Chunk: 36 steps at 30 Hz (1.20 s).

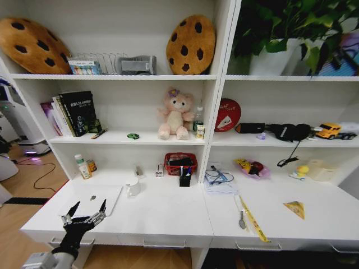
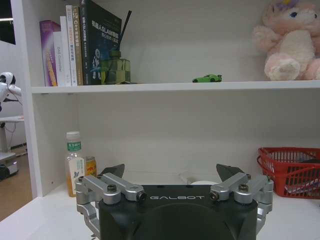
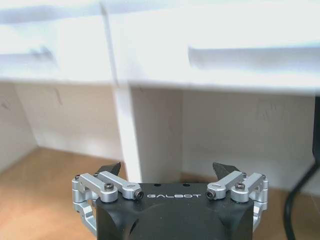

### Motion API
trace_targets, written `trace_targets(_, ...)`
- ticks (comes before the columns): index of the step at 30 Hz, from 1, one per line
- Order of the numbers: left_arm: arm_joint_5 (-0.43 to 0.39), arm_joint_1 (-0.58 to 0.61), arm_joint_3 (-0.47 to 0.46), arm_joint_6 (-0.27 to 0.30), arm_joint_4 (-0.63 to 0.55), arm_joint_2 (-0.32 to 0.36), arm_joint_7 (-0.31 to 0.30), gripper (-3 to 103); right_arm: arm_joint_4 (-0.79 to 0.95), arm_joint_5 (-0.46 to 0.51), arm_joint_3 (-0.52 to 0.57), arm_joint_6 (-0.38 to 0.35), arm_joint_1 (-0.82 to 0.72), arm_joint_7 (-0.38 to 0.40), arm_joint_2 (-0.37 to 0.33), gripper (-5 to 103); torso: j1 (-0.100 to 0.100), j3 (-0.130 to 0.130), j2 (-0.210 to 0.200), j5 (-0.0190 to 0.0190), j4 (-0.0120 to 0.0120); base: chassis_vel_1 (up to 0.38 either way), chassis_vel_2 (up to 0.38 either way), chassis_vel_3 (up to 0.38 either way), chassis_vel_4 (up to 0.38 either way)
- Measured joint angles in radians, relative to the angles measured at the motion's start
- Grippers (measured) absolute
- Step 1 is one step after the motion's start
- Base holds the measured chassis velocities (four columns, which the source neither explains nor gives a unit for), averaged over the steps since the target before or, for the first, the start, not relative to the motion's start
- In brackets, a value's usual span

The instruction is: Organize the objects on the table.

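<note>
The left gripper [image 1: 85,215], fingers wide apart, hovers by the laptop [image 1: 92,200] at lower left, likely needing to reach and grab; the right gripper [image 3: 170,172] moves fast, low in front of the drawers, also apart.

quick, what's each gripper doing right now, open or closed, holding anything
Left gripper: open, empty, over the desk's front left edge.
Right gripper: open, empty, low before the drawers.

table [image 1: 168,216] white | basket [image 1: 180,157] red | bear [image 1: 175,115] pink

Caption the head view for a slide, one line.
Left end effector, fingers open, hovers at the white desk's front-left edge beside the thin silver laptop.
</note>
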Motion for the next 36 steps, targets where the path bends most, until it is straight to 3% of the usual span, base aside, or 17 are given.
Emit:
trace_targets(2,0.000,0.000,0.000,0.000,0.000,0.000,0.000,100,0.157,0.013,0.019,0.047,-0.108,0.075,0.016,100,0.000,0.000,0.000,0.0004,0.0005,0.000,0.000,0.000,0.000)
trace_targets(9,0.000,0.000,0.000,0.000,0.000,0.000,0.000,100,0.405,0.043,0.064,0.033,-0.190,0.227,0.034,100,0.000,0.000,0.000,0.0007,0.0005,0.000,0.000,0.000,0.000)
trace_targets(10,0.000,0.000,0.000,0.000,0.000,0.000,0.000,100,0.506,0.063,0.085,-0.005,-0.214,0.286,0.031,100,0.000,0.000,0.000,0.0001,0.0007,0.000,0.000,0.000,0.000)
trace_targets(11,0.000,0.000,0.000,0.000,0.000,0.000,0.000,100,0.506,0.063,0.085,-0.005,-0.214,0.286,0.031,100,0.000,0.000,0.000,0.0001,0.0007,0.000,0.000,0.000,0.000)
trace_targets(13,0.000,0.000,0.000,0.000,0.000,0.000,0.000,100,0.728,0.136,0.140,-0.145,-0.238,0.424,0.022,100,0.000,0.000,0.000,0.0002,0.0006,0.000,0.000,0.000,0.000)
trace_targets(14,0.000,0.000,0.000,0.000,0.000,0.000,0.000,100,0.728,0.136,0.140,-0.145,-0.238,0.424,0.022,100,0.000,0.000,0.000,0.0002,0.0006,0.000,0.000,0.000,0.000)
trace_targets(16,0.000,0.000,0.000,0.000,0.000,0.000,0.000,100,0.822,0.197,0.193,-0.258,-0.216,0.483,0.012,100,0.000,0.000,0.000,-0.0001,0.0005,0.000,0.000,0.000,0.000)
trace_targets(19,0.000,0.000,0.000,0.000,0.000,0.000,0.000,100,0.814,0.232,0.252,-0.332,-0.144,0.541,-0.010,100,0.000,0.000,0.000,0.0004,0.0006,0.000,0.000,0.000,0.000)
trace_targets(23,0.000,0.000,0.000,0.000,0.000,0.000,0.000,100,0.760,0.340,0.319,-0.394,-0.097,0.563,-0.046,100,0.000,0.000,0.000,0.0006,0.0004,0.000,0.000,0.000,0.000)
trace_targets(28,0.000,0.000,0.000,0.000,0.000,0.000,0.000,100,0.742,0.415,0.353,-0.419,-0.085,0.564,-0.059,100,0.000,0.000,0.000,0.0003,0.0003,0.000,0.000,0.000,0.000)
trace_targets(36,0.000,0.000,0.000,0.000,0.000,0.000,0.000,100,0.724,0.438,0.353,-0.437,-0.064,0.568,-0.057,100,0.000,0.000,0.000,0.0002,0.0003,-0.071,-0.056,0.055,0.046)
